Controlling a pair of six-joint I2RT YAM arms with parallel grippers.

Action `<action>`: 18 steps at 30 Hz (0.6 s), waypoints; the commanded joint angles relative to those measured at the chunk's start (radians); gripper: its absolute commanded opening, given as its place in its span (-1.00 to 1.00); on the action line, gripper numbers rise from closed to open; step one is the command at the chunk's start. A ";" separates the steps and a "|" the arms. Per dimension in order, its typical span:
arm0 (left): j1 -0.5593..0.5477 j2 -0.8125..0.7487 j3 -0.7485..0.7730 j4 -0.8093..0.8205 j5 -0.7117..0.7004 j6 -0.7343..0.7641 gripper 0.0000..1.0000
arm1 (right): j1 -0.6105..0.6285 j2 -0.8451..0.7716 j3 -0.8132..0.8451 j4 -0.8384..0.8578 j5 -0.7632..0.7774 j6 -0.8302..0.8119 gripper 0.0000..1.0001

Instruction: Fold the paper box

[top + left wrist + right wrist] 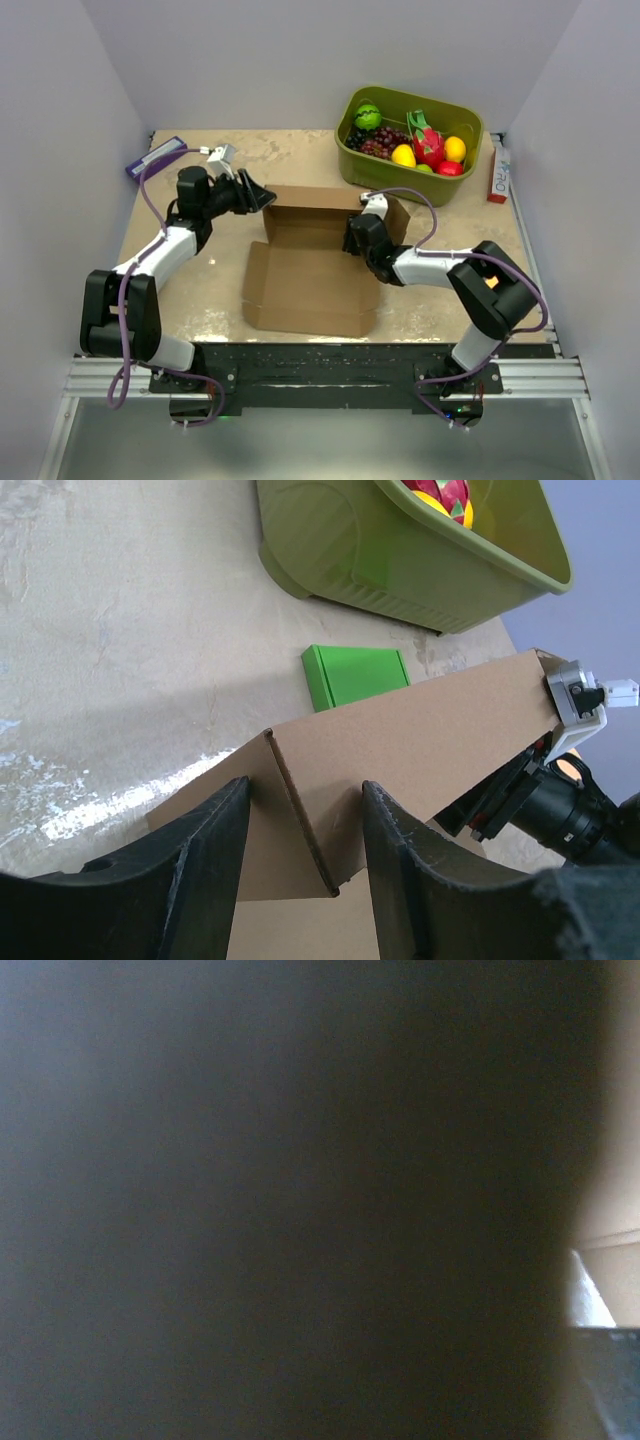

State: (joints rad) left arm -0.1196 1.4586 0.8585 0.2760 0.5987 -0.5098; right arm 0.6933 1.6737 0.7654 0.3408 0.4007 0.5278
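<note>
At the far-left corner of the box [305,285], the left gripper [300,880] stood with its fingers [195,880] apart, one on each side of the crease where the raised back wall met a short side flap. Nothing was pinched. That straddle looked meant to catch the flap and turn it inward along its fold. The box itself lay open on the table [200,290], its base flat, its back wall upright and its near panel spread flat toward the arms' bases, so the folding seemed only partly done. At the box's right side the right gripper [352,240] was pushed in against the right end of the back wall. Its wrist view was almost wholly dark, with only a sliver of cardboard at the edge, so it sat very close to the board, and whether its fingers were apart or together could not be told. It appeared placed there to brace the wall, so that the wall would not drop back while the other corner was worked. Just behind the box's back wall lay a small green box [355,675], and beyond the box's far-right corner stood a fruit bin [400,560], both apart from the cardboard and likely clear of the folding.
</note>
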 commanded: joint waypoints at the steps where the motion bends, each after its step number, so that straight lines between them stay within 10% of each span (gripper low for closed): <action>1: -0.002 0.016 0.001 -0.004 0.026 0.002 0.04 | 0.014 0.076 0.057 -0.003 0.006 0.038 -0.15; 18: -0.002 0.011 -0.001 -0.008 0.021 0.004 0.04 | 0.017 -0.215 -0.015 -0.273 -0.074 0.100 0.33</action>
State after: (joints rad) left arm -0.1143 1.4586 0.8585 0.2745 0.5991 -0.5098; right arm 0.7017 1.5845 0.7761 0.1997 0.3614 0.5812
